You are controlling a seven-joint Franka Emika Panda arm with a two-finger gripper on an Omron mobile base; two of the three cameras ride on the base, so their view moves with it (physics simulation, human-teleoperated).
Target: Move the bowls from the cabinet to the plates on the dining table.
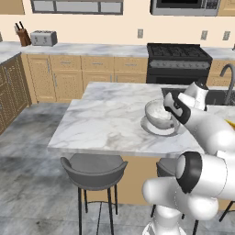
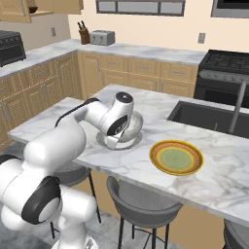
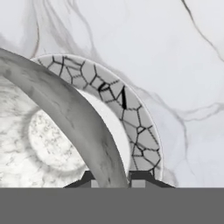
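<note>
The grey-white marbled bowl point(image 1: 157, 114) point(image 2: 133, 124) point(image 3: 48, 144) sits on the pale grey crackled plate point(image 1: 153, 130) point(image 2: 132, 142) point(image 3: 133, 120) on the marble dining table point(image 1: 105, 119) point(image 2: 68, 114). My gripper point(image 1: 176, 125) point(image 2: 116, 139) point(image 3: 112, 177) is shut on the bowl's near rim, one fingertip inside the wall and one outside. To the right on the same top lies the yellowish plate point(image 2: 176, 157), with nothing on it. The wall cabinet point(image 2: 17, 10) stands at the top left, where a dark brown bowl point(image 2: 32, 8) shows on its shelf.
A sink point(image 2: 209, 116) with a faucet point(image 2: 237, 111) is set into the table beyond the yellowish plate. Grey stools point(image 1: 94, 170) point(image 2: 141, 204) stand along the near edge. A black stove point(image 1: 178, 59), toaster point(image 1: 43, 37) and knife block point(image 1: 22, 34) line the back counter.
</note>
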